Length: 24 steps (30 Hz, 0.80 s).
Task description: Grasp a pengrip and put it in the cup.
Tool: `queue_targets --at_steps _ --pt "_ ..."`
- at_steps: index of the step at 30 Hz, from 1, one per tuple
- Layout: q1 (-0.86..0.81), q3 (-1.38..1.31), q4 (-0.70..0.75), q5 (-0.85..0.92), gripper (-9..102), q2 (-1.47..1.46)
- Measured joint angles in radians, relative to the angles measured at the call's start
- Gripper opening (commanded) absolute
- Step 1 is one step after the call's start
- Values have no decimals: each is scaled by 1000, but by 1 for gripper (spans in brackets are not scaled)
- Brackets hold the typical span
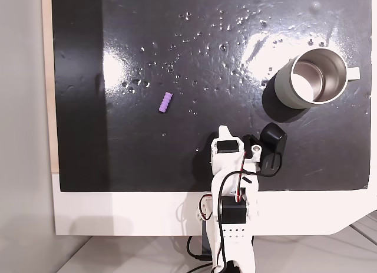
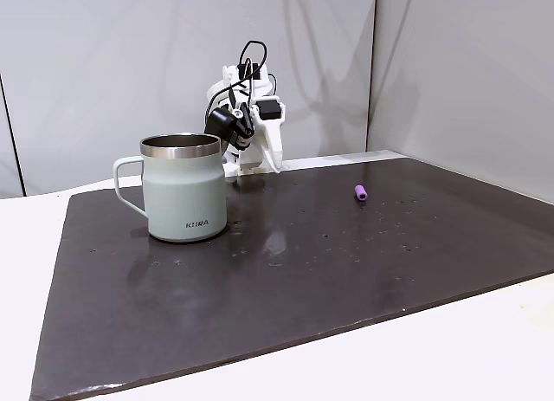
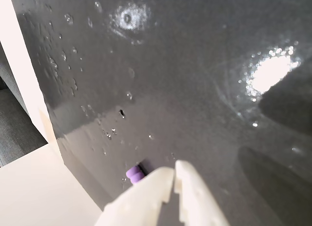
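With my pincer (image 3: 173, 173) nearly closed and empty near the mat's (image 1: 88, 137) base edge, I should spread it, then straddle the pengrip (image 1: 166, 102) lying mid-mat, well apart from the cup (image 1: 311, 78).

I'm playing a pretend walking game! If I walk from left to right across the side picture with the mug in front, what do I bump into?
The cup, then the robot arm behind it, then the little purple pengrip.
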State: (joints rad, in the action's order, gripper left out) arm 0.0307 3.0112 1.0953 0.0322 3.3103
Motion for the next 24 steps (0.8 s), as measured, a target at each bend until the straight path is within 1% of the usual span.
queue_targets --at_steps 11,13,20,24 --pt "6 0 0 9 2 0" --pt "6 5 -18 26 1 0" --pt "40 -9 -25 163 0 -3" --pt "80 -120 -17 224 0 -103"
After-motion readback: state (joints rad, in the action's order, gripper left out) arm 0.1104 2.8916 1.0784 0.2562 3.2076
